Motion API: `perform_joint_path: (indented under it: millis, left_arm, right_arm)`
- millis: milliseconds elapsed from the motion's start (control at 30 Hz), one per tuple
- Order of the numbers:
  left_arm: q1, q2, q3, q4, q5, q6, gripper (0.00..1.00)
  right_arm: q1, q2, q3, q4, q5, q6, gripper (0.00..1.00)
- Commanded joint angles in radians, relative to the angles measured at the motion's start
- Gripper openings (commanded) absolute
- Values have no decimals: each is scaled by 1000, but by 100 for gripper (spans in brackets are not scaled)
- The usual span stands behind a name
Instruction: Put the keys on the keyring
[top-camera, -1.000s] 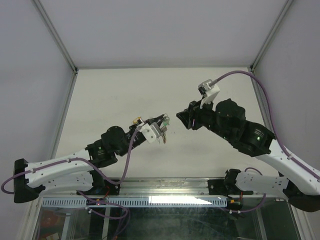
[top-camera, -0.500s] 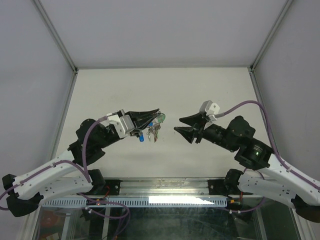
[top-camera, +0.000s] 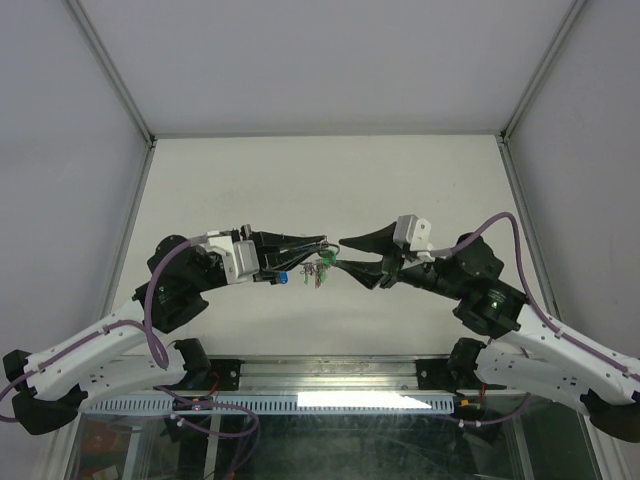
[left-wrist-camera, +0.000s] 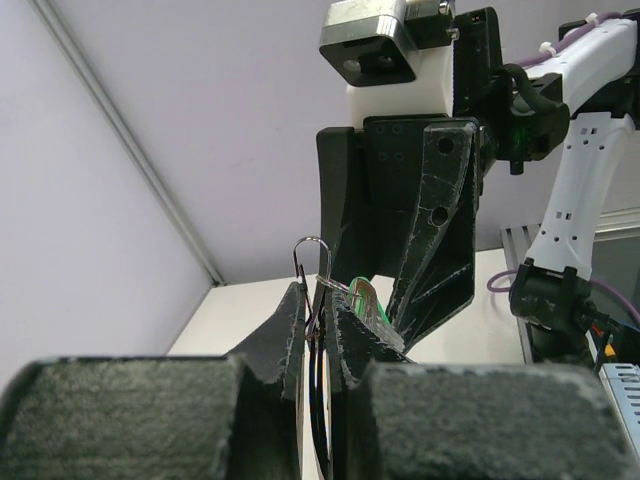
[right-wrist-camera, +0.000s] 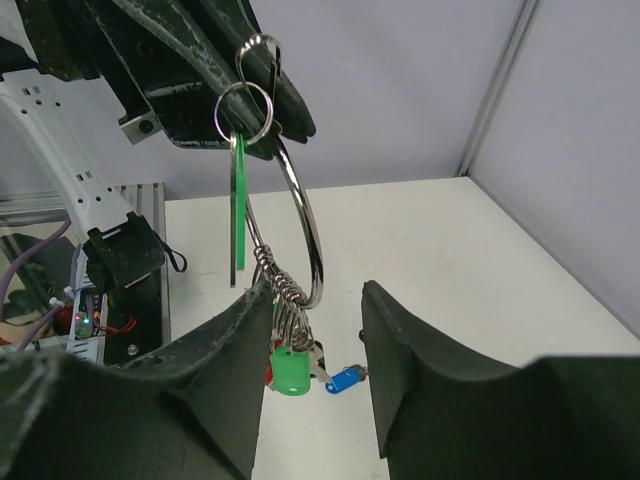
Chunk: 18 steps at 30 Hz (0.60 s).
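Keyring: held in the air between the two arms, well clear of the table.
Left pincer: shut tight on the ring's wire near its top. A small second loop pokes up past the fingertips.
Right pincer: jaws apart, one finger on either side of the ring's lower arc. The near finger is close to the bunch, but I cannot tell whether it touches.
Keys: bunched at the bottom of the ring and hanging free.
Green tag: flat, hanging straight down from a small ring beside the big one.
Blue key: lowest of all. I cannot make out whether it is threaded on.
Ring's lie: on edge, upright. The left wrist view shows it as a thin line, and its plane seems to run roughly from one pincer to the other.
Keys' axis: the bunch points mostly downward. The blue key lies more sideways, with its cap towards the right.
Handling, I'd judge: light, with stiff springy wire that is thin and slick, so it could twist or slip in a loose hold. The bunch will likely swing at any nudge.
Where to hold: on bare wire away from the keys, opposite the left pincer's hold. That should steady the ring and leave a stretch of it free.
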Motion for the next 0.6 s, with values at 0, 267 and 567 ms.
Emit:
perform_joint_path:
  millis: [0, 267, 567]
  left_arm:
    - [14, -3, 55, 44, 61, -16, 0]
    - [19, 5, 60, 42, 90, -22, 0]
    - [21, -9, 49, 48, 64, -19, 0]
  right_arm:
    - [0, 3, 17, 101, -53, -15, 42]
    - [0, 40, 30, 108, -86, -3, 34]
    - [0, 31, 63, 57, -61, 7, 2]
